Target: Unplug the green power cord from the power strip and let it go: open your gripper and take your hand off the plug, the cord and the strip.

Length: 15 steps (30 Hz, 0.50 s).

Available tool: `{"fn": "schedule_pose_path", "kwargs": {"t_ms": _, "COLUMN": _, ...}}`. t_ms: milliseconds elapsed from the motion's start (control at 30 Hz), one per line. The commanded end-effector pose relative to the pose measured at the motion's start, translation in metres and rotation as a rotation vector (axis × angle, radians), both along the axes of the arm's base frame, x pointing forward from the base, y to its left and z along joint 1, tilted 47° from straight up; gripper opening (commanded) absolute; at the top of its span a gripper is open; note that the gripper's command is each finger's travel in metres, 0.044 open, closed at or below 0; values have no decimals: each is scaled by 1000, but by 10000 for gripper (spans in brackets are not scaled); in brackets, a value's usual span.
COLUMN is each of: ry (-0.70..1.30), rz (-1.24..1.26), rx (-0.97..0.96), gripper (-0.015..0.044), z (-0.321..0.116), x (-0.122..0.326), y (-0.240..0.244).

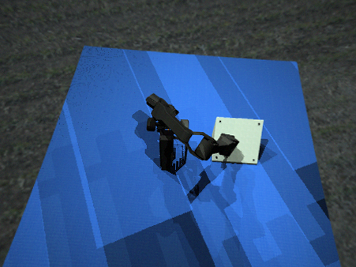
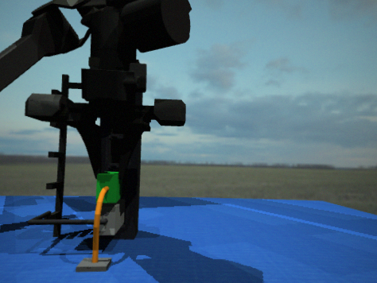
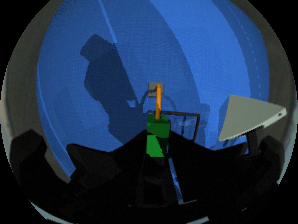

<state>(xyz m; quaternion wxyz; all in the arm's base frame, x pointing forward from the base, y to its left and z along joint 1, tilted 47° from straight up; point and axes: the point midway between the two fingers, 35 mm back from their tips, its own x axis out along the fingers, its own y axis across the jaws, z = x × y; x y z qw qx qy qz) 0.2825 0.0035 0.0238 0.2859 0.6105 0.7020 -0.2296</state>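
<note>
Pinching the Green Plug Over a Big Blue Desk

Grassy ground is all around, and it looks dull and brown-green. We are outside, not in a room. Far off, the sky is pale blue with gray clouds. The desk is bright blue, with light stripes and dark shadow shapes all over it.

Going left to right in the outside view, first comes a thin dark frame, standing up tall with little pegs. Next is a flat gray pad on the desk. An orange cord goes up from the pad and bends over to the green plug. The plug is right above a pale gray block. I cannot tell if it is still pushed in.

The black claw points down. Its two tips are squeezed on the sides of the green plug, near the top. A tall dark post stands just behind, to the right.

In the top view, the dark arm slants across the middle. Farther right is a pale square plate with a small dark dot by each corner. Part of the arm is over it and hides some of it.
</note>
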Motion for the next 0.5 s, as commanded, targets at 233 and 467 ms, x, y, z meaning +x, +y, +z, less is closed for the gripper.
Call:
{"fn": "schedule_pose_path", "kwargs": {"t_ms": 233, "ry": 0, "rz": -4, "rx": -11, "gripper": 0, "z": -15, "x": 5, "y": -16}}
{"fn": "schedule_pose_path", "kwargs": {"t_ms": 467, "ry": 0, "rz": -5, "rx": -12, "gripper": 0, "z": -22, "x": 6, "y": -25}}
